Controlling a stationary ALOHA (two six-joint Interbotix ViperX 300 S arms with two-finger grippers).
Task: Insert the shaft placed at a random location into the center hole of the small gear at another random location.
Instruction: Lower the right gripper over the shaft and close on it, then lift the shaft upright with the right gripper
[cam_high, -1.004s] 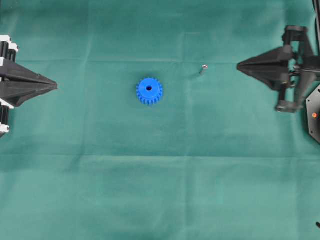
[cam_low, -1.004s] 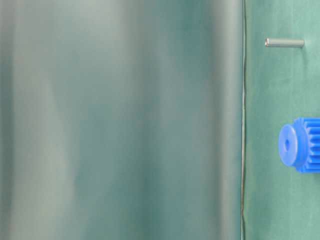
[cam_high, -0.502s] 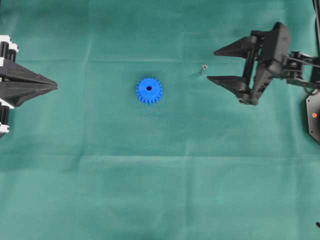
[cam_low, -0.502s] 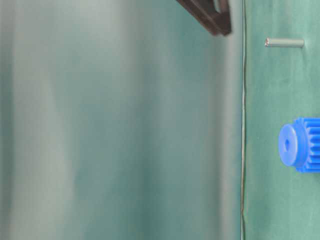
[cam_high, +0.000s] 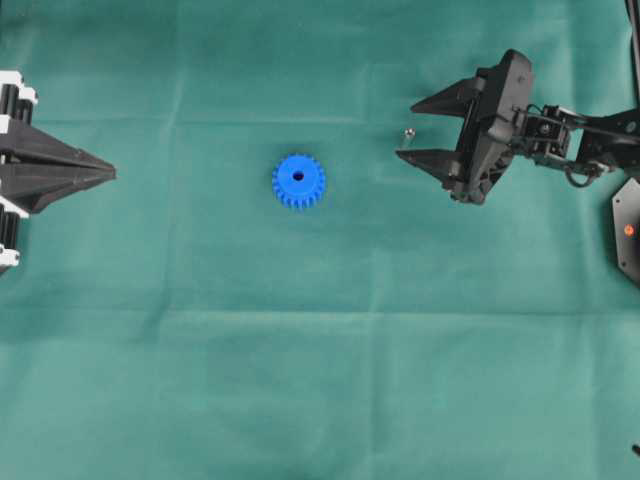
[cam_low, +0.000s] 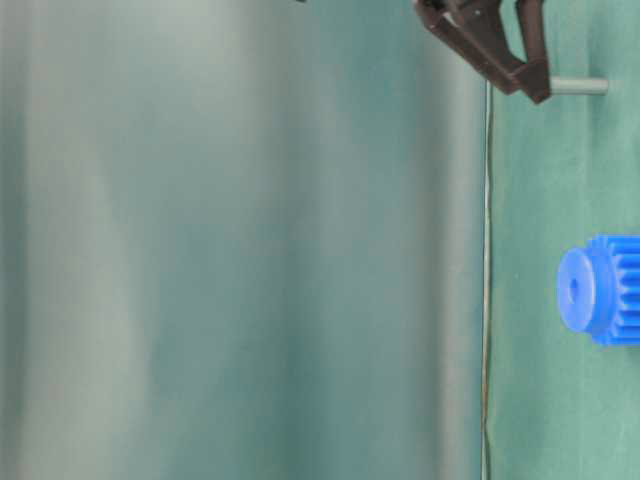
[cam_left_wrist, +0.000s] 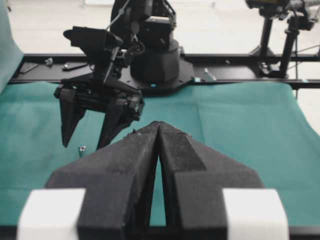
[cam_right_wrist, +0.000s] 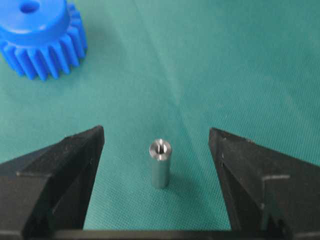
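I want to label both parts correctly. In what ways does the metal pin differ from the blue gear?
The pin is shiny silver metal; the gear is bright blue plastic. The pin is a thin, smooth cylinder, while the gear is a much wider toothed wheel with a raised hub. The pin stands upright between the open jaws of the right gripper; the gear lies flat, apart from both grippers. Both rest on the green cloth.

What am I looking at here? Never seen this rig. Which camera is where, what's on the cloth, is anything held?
Two robot arms face each other across a green cloth. One picture looks straight down, one sits at table level and is turned sideways, and one camera rides on each wrist. On the cloth stand a blue small gear and a tiny metal shaft, upright and apart. The right tool is open with a finger on each side of the shaft, not touching it. The left tool is shut and holds nothing.
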